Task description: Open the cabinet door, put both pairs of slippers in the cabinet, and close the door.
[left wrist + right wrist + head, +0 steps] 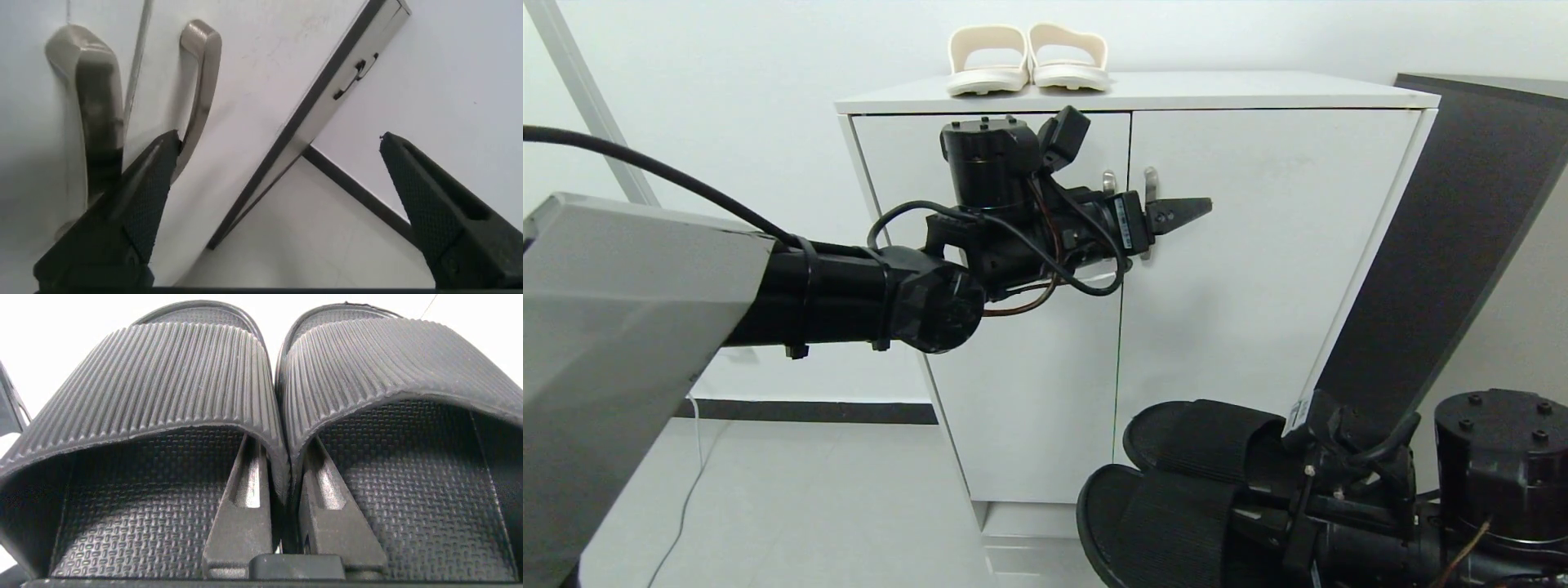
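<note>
The white cabinet (pixel 1258 269) stands with both doors closed, two metal handles (pixel 1150 184) at the centre seam. A cream pair of slippers (pixel 1027 61) rests on its top. My left gripper (pixel 1188 211) hovers open in front of the right door's handle (pixel 200 82); one finger (pixel 143 204) is just beside that handle and the other finger (pixel 433 212) is far off it. Low at the right, my right gripper (pixel 1286 465) is shut on the black pair of slippers (pixel 1176 490). Its fingers (pixel 245 498) reach under the straps and pinch the two inner sides (pixel 282 453) together.
A tall dark panel (pixel 1445 245) leans against the cabinet's right side, its edge (pixel 327 122) showing in the left wrist view. A white wall is behind, with pale floor (pixel 809 506) and a thin cable to the left of the cabinet.
</note>
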Tool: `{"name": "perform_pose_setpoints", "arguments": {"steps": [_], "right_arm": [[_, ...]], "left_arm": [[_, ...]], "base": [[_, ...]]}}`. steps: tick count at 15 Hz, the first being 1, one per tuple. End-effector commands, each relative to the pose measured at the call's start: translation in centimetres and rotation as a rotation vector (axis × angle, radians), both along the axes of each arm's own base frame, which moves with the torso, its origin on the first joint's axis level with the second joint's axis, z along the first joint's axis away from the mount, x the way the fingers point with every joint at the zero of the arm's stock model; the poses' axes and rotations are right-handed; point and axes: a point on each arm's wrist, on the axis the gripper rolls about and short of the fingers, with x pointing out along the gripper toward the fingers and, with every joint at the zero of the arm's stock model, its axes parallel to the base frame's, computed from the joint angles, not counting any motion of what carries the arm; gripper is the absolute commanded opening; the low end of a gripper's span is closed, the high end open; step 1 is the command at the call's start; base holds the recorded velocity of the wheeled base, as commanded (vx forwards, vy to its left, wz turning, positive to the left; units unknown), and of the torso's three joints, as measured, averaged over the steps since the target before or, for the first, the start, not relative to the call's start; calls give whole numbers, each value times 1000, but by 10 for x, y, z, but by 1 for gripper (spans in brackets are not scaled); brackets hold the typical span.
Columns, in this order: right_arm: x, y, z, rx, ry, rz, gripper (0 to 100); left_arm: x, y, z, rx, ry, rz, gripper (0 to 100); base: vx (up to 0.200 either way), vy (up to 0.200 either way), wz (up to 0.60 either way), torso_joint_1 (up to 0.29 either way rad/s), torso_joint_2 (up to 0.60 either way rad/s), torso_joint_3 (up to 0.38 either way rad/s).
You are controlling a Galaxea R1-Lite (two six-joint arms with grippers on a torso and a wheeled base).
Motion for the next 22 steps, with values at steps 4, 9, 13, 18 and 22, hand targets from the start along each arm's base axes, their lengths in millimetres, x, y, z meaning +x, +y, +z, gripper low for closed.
{"name": "perform_pose_setpoints", "arguments": {"steps": [4, 9, 13, 18, 22], "right_arm": [[0, 0, -1, -1, 2, 9, 0], [-3, -1, -1, 4, 9, 35, 0], [-12, -7, 1, 25, 12, 107, 0], [-16, -5, 0, 22, 15, 127, 0], [-19, -4, -1, 18, 20, 142, 0]], "left_arm": [[0, -1, 2, -4, -7, -15, 0], [-6, 2, 0, 2, 4, -17, 0], [-40, 15, 7, 3, 3, -37, 0], [-83, 46, 14, -2, -3, -34, 0], [-61, 51, 11, -11, 13, -19, 0]], "base": [[0, 0, 0, 0, 0, 0], [0, 0, 0, 0, 0, 0], [0, 0, 0, 0, 0, 0], [0, 0, 0, 0, 0, 0], [0, 0, 0, 0, 0, 0]]}}
